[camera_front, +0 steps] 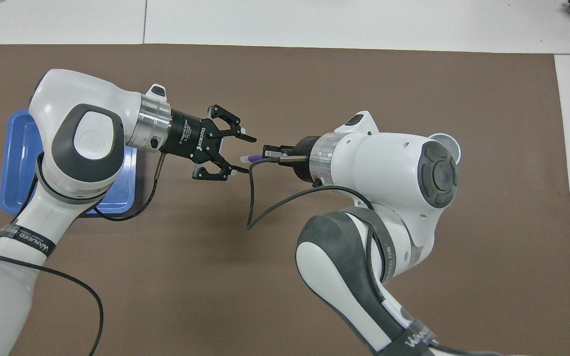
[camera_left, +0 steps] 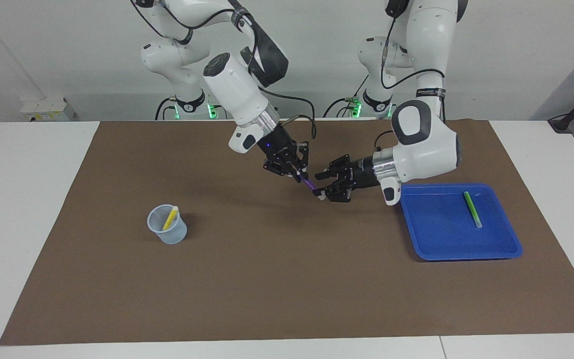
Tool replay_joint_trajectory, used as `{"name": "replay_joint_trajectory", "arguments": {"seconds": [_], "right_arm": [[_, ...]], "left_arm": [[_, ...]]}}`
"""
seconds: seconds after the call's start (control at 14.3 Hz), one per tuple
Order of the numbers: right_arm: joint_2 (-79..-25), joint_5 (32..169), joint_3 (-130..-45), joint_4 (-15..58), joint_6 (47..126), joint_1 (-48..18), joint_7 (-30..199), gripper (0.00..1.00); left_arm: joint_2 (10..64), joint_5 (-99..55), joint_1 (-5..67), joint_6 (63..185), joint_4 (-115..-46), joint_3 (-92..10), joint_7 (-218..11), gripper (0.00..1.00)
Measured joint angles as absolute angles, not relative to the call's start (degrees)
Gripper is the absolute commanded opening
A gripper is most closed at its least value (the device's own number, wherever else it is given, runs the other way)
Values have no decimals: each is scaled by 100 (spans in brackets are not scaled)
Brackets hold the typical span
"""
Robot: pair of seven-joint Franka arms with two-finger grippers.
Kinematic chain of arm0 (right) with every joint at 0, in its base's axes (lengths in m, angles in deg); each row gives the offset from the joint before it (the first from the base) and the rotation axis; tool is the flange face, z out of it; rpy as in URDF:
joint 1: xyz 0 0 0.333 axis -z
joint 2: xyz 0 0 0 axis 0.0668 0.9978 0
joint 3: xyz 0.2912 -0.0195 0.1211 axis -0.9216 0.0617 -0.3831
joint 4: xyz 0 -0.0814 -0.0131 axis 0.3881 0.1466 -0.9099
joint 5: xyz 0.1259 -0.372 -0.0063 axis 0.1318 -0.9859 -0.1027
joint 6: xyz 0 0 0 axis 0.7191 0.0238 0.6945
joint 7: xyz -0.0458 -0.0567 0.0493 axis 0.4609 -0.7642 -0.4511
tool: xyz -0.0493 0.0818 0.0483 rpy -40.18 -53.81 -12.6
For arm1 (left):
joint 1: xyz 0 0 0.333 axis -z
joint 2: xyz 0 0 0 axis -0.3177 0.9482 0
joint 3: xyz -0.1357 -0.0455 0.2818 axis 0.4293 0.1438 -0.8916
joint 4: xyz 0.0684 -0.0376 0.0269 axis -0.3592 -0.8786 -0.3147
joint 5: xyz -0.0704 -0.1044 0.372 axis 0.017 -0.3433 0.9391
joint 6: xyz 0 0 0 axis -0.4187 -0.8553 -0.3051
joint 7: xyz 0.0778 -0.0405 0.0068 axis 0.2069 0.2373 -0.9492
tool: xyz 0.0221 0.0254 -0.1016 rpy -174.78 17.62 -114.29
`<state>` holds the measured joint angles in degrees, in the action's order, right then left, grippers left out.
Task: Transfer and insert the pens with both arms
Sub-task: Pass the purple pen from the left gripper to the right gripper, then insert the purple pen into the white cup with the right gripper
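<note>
1. The right tool (camera_left: 299,175) is clenched on the purple pen (camera_left: 309,185), up in the air over the middle of the brown mat (camera_left: 287,279) on the bench (camera_left: 23,199).
2. The purple pen slants down out of the right tool, and its pale end (camera_front: 244,159) points toward the left tool.
3. The left tool (camera_left: 321,185) is released: its fingers stand apart, one to each side of the pen's pale end, and neither is closed on it.
4. The two tools face each other tip to tip over the mat, the left tool just beside the pen's free end.
5. The yellow pen (camera_left: 170,218) leans inside the translucent cup (camera_left: 167,232), which stands on the mat well apart from the right tool, toward the right arm's end of the bench.
6. The green pen (camera_left: 472,209) lies flat in the blue tray (camera_left: 446,249), which sits on the mat near the left tool's wrist, toward the left arm's end.
</note>
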<state>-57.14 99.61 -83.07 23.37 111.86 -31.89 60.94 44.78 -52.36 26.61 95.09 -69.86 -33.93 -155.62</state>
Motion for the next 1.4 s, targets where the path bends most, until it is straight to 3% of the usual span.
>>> {"name": "replay_joint_trajectory", "arguments": {"seconds": [0.28,0.77,1.05,1.4], "right_arm": [[-5754,9291,-8268,2252,10622,-3028,6198,0],[-6403,8018,-8232,2172,8940,-1892,8729,0],[-6512,7878,-8219,2184,8740,-946,11074,0],[-6516,7877,-8218,2299,8738,-357,12428,0]], "left_arm": [[4207,-4142,2643,9503,-7029,-3446,-15336,100],[3985,-2129,2574,9499,-7494,-3482,-13539,100],[3940,-1347,2027,9508,-7534,-3503,-11432,100],[3940,134,1697,9756,-7533,-3511,-9821,100]]}}
